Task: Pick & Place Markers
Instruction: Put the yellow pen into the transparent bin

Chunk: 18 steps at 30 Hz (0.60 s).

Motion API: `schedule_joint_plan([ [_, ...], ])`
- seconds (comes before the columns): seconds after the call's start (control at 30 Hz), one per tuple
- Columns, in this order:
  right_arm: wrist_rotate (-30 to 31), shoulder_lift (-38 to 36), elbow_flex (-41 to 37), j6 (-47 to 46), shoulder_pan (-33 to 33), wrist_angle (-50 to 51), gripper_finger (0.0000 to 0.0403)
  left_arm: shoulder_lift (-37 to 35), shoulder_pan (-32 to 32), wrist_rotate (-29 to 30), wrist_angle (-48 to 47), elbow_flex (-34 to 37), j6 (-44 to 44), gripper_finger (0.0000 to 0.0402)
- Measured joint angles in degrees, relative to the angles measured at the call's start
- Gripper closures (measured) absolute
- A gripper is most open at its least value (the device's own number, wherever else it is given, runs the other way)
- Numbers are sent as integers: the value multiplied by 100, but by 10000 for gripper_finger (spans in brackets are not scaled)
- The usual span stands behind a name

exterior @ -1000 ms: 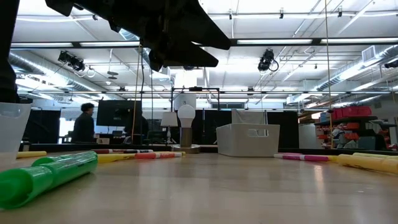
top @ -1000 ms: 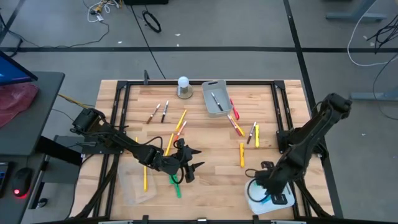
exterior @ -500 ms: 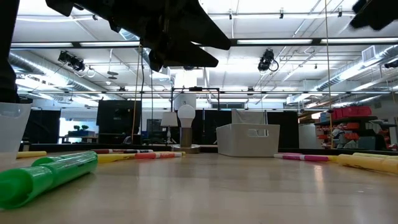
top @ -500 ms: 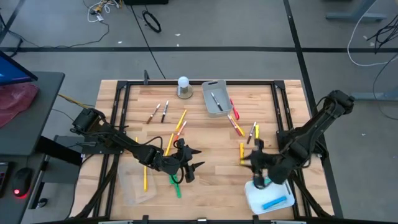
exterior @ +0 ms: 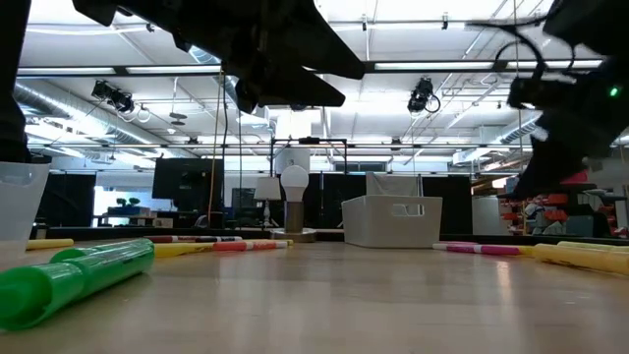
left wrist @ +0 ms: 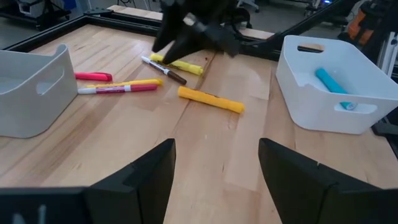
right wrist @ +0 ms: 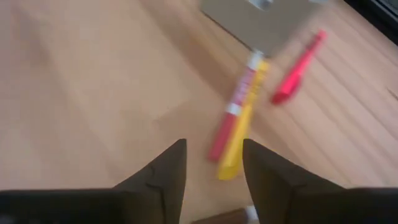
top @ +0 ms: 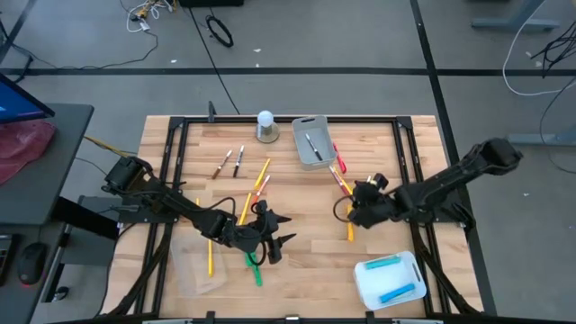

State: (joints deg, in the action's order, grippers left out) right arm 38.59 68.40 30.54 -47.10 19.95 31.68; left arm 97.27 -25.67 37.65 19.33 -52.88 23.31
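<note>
1. We see a wooden bench [top: 306, 243] with markers scattered over it, most of them lying toward its far half.
2. Our right gripper [top: 349, 209] hangs over the right-middle part of the bench, above a small cluster of markers; its fingers [right wrist: 165, 171] stand apart with nothing between them.
3. Ahead of those fingers lie a yellow marker [right wrist: 239, 140], a red-and-white marker [right wrist: 233, 112] touching it, and a pink marker [right wrist: 297, 68] just beside them.
4. Our left gripper [top: 273, 236] hangs well above the near-left part of the bench, its jaws part open and empty.
5. A green marker [top: 255, 266] lies just beside the left gripper toward the near edge, and it fills the near left of the low view [exterior: 74, 278].
6. An orange marker [top: 350, 223] lies just beside the right gripper toward the near edge.
7. A white bin [top: 364, 286] sits at the near right corner with two blue markers [top: 392, 277] inside.
8. A grey tray [top: 303, 155] at the far edge holds one dark marker [top: 312, 145].
9. A white ball lamp [top: 265, 125] stands beside the grey tray at the far edge.
10. A clear container [top: 193, 270] sits near the near-left edge with a yellow marker [top: 209, 256] alongside it.
</note>
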Motion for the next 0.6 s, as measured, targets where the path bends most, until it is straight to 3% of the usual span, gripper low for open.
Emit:
schedule_joint_plan([
  [0.13,-166,-2,-383,336,-492,-378,229,0,44,0,-3,0,2,165],
  [0.37,-788,0,-1023,1092,-1225,-1877,236,0,43,0,-6,0,0,165],
  [0.6,-1051,-2,-1173,1211,-1591,-1937,255,0,43,0,-14,0,-2,165],
])
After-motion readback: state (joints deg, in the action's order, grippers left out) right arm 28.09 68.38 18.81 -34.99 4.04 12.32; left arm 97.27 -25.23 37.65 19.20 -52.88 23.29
